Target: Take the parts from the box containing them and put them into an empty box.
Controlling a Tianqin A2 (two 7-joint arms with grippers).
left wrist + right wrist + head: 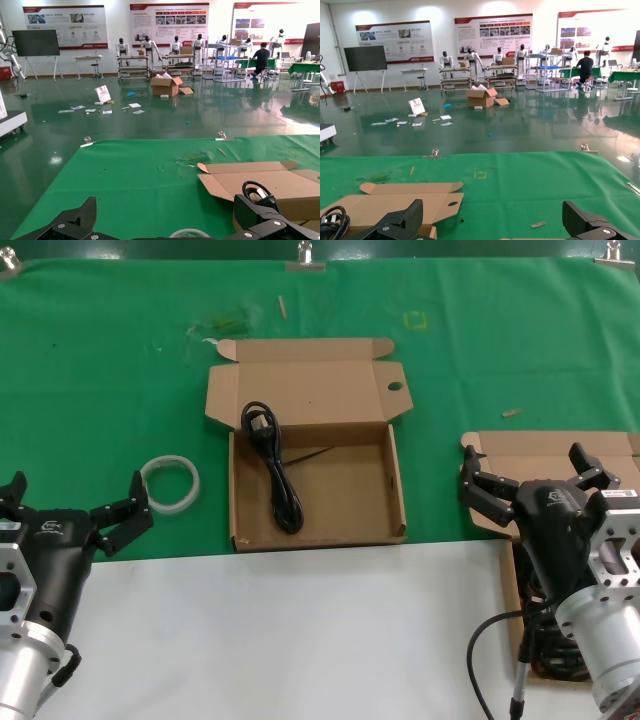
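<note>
One green cloth (120, 370) meets white tabletop (300, 640); glossy floor (150, 125) beyond.

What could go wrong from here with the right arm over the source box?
1. The right gripper hovers open over the source box, hiding most of the cords; coiled together, they may snag, or two may lift at once.
2. One cord already lies in the holed-flap box; the next drop may land on it and hang over the wall.
3. The left gripper is open beside the tape ring and could nudge it.
</note>
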